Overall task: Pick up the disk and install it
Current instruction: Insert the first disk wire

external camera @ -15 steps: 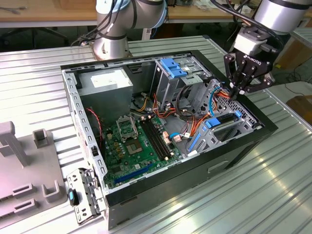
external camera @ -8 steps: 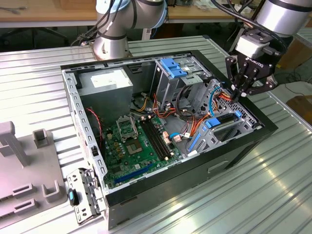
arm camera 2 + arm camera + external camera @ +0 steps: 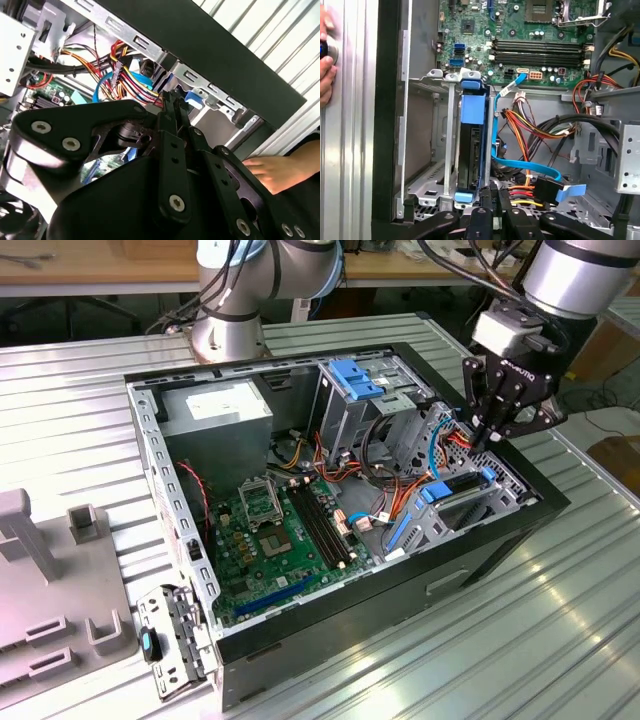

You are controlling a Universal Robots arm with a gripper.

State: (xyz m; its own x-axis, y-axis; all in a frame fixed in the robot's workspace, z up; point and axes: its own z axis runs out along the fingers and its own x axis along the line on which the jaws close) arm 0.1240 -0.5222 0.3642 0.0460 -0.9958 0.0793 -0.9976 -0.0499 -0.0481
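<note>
Ribbed metal table point(image 3: 560, 620) under open computer case point(image 3: 480, 550), grey fixture point(image 3: 40, 590), small metal bracket point(image 3: 172, 640)

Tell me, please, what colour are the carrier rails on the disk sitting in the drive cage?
Bright blue; the disk rails show best in the first wrist view.

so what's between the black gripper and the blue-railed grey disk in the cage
Nothing visible: in the first wrist view the gripper sits right at the disk; touching or not, I cannot tell.

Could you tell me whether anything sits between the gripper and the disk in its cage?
Nothing visible does. In the first wrist view the gripper sits right at the end of the disk, which stands on edge in its cage. The cable bundle seems to be held between the fingers.
</note>
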